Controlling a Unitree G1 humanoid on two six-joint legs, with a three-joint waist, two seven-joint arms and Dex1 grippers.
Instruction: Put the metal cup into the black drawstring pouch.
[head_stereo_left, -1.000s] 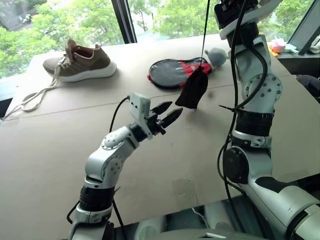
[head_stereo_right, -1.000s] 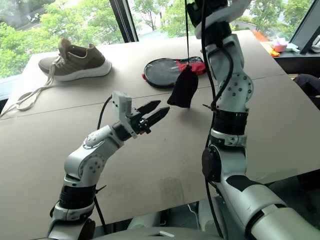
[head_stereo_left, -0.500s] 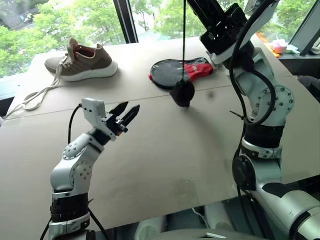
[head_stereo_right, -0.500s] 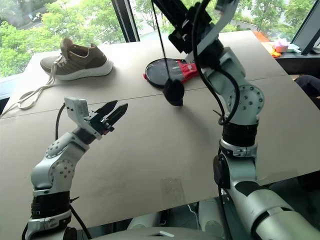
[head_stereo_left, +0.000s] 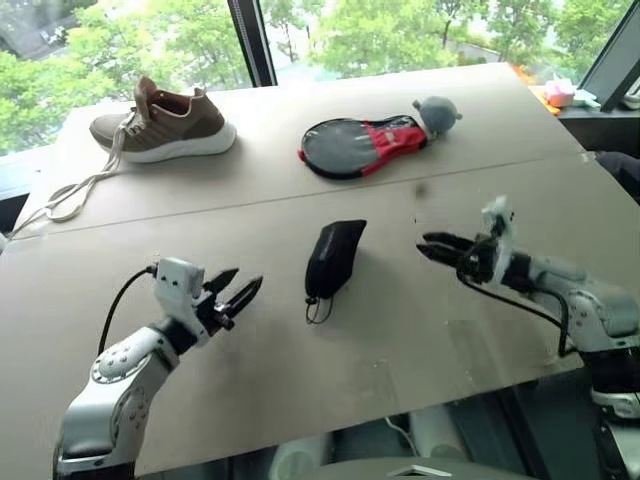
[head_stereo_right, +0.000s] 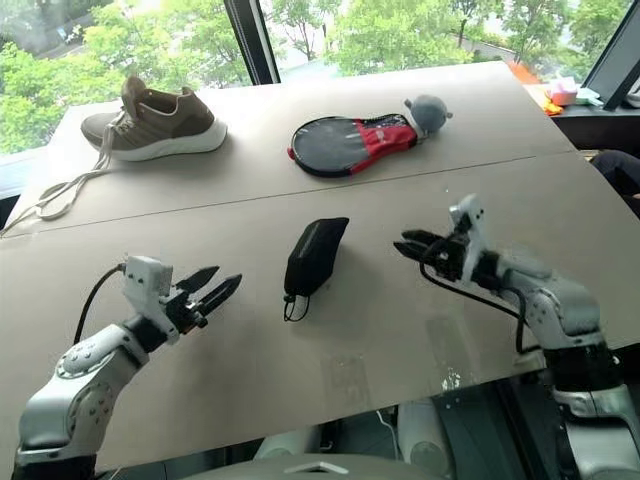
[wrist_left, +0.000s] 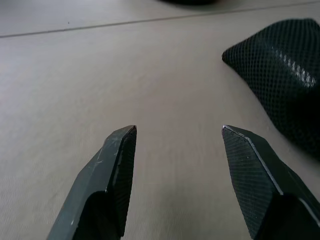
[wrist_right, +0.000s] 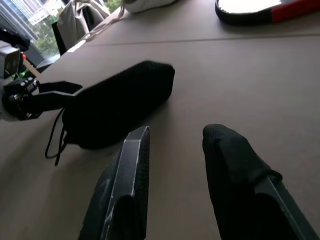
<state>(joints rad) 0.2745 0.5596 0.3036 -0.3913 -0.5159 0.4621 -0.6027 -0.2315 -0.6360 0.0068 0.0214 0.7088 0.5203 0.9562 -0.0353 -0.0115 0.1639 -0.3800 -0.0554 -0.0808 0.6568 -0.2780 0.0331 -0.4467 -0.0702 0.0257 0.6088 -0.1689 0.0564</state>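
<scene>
The left gripper (head_stereo_left: 236, 294) had dropped lower and swung out to the left since the earlier frame – its 2 fingers stood apart, holding nothing, aimed toward the black drawstring pouch (head_stereo_left: 333, 257). That pouch, 1 second before hanging by its cord from the raised right arm, now lay flat on the brown table (head_stereo_left: 300, 350), cord trailing toward the near edge. The right gripper (head_stereo_left: 440, 246) had come down level beside it – released, fingers parted. The metal cup could not be seen. No writing was readable.
</scene>
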